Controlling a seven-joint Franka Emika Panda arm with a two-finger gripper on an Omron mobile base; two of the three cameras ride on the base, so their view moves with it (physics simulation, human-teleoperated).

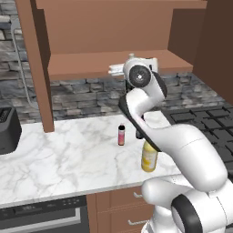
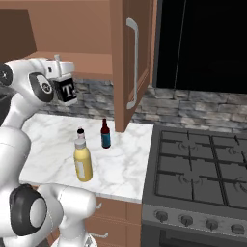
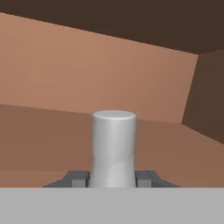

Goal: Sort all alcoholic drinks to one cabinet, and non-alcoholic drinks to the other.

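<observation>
My gripper [image 3: 113,177] is clamped on the neck of the whitish bottle [image 3: 113,146], held up at the open cabinet [image 1: 113,61] shelf, which lies just ahead but not yet beneath it. I judge I'm mid-placement of this alcoholic drink. Next: lift it higher and carry it in upright over the shelf, then lower and release. Far below me on the counter [image 1: 68,154] wait the brown bottle [image 2: 105,134], yellow bottle [image 2: 82,161] and pink bottle [image 1: 121,134]

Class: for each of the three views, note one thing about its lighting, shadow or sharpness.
Left base view: even light, faint shadow beside the yellow bottle. Right base view: pure black above the stove. Hand view: soft, blurry grey bottle neck in the claw, dark cabinet corner.
</observation>
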